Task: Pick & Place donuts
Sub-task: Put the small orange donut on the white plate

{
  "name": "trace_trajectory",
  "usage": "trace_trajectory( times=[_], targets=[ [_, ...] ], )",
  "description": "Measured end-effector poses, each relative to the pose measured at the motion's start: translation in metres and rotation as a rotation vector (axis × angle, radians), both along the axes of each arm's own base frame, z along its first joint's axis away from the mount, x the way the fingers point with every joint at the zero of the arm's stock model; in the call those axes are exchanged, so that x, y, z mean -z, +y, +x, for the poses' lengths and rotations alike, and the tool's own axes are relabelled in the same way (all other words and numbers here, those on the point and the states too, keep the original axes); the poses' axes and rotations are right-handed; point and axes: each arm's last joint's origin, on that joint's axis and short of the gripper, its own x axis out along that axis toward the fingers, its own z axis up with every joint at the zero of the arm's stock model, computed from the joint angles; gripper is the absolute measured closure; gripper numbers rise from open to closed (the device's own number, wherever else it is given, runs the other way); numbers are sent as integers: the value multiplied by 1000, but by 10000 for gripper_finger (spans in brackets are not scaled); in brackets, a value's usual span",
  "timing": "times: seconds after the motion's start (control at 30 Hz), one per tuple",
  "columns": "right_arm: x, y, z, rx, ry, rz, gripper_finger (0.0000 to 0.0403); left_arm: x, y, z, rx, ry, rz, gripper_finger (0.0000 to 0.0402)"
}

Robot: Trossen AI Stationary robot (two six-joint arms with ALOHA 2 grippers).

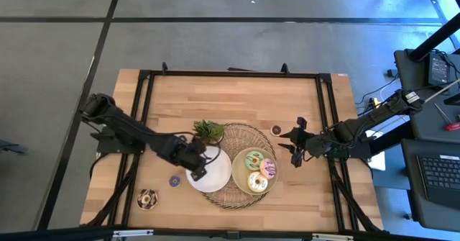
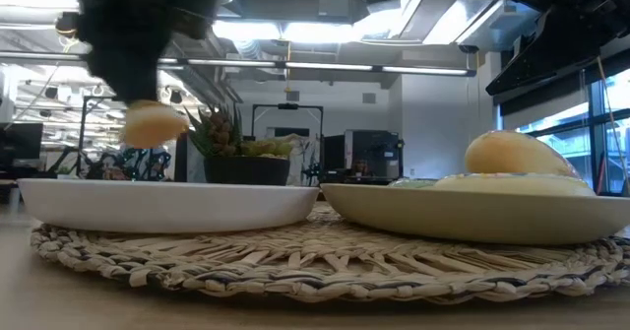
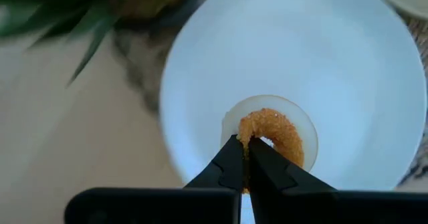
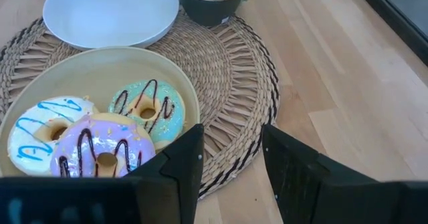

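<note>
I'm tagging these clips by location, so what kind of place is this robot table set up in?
Probably a robotics lab or open-plan workshop. The wooden table stands on a bare grey floor, a laptop sits on a side bench with cables, and the low view shows exposed ceiling ducts and strip lights.

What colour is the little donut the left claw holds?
Orange mini donut, clearest in the left wrist view.

Left hand (image 1: 198,170) over white plate (image 1: 218,175), three donuts (image 1: 259,170) on green plate (image 1: 241,175)
</note>
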Motion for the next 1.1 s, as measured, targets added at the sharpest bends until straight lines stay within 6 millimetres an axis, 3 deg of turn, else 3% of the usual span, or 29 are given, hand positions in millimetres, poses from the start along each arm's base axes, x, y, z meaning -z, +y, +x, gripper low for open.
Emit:
trace_trajectory(
  times=[0.37,0.93,1.1],
  targets=[
    [0,0,0,2,-1,3,249,42,20,25,11,133,2,395],
    [1,0,0,0,8,-3,249,42,24,27,-9,132,-15,352],
    [1,0,0,1,7,-1,249,42,24,27,-12,129,-7,323]
  ],
)
